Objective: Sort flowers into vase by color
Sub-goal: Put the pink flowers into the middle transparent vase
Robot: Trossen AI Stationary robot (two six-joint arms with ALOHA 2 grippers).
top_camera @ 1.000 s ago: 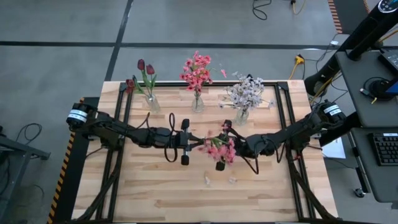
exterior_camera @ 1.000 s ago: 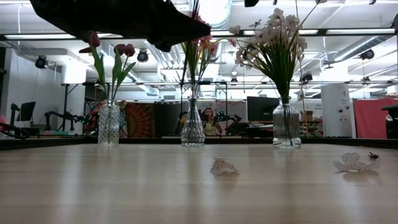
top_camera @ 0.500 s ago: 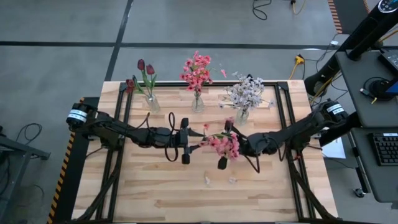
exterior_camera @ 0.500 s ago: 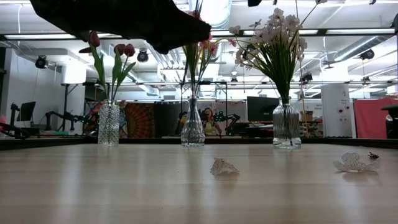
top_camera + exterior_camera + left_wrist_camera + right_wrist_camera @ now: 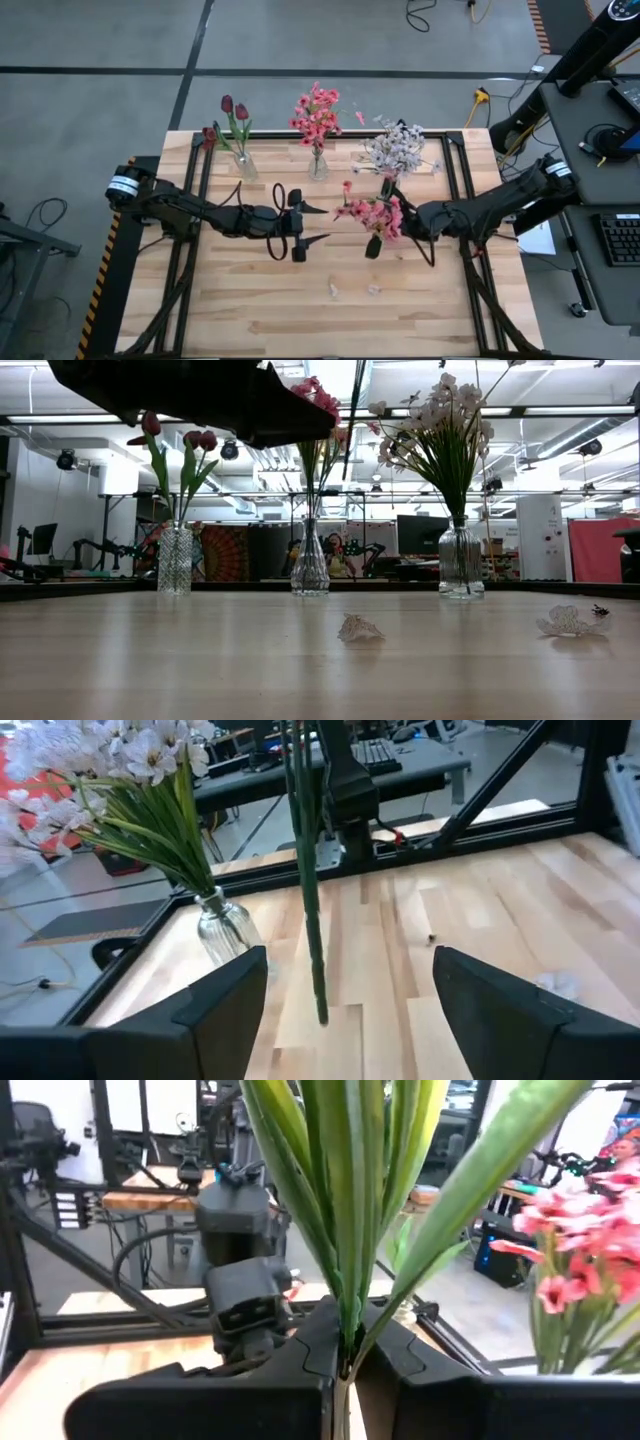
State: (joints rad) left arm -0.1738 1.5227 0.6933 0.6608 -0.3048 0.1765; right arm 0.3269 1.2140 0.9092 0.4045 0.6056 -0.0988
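Three glass vases stand along the table's far side: dark red tulips (image 5: 238, 150), pink blooms (image 5: 317, 150) and white-lavender sprays (image 5: 390, 165). My right gripper (image 5: 400, 218) is shut on a bunch of pink flowers (image 5: 370, 212), in the air in front of the white vase. Its stems (image 5: 310, 890) hang down, and their lower end (image 5: 322, 1013) is above the wood. My left gripper (image 5: 300, 228) is open and empty, left of the bunch, its fingers (image 5: 225, 1005) pointing toward it. My right gripper pinches the bunch's green stems (image 5: 345, 1335) between its two fingers, below the leaves. The fingers come level from the table's right side and lie across the stems. The bunch is lifted clear, roughly upright, blooms up, stem ends hanging below the fingers.
Two small pale fallen blossoms (image 5: 333, 290) (image 5: 374, 290) lie on the wood near the table's middle, toward its near edge. They also show in the low view (image 5: 360, 628) (image 5: 570, 622). Black frame rails (image 5: 452, 180) run along the table's sides.
My right gripper has gone toward the table's right edge and slightly toward the far edge, carrying the pink bunch away from my left gripper and closer to the white vase. The bunch stays lifted clear.
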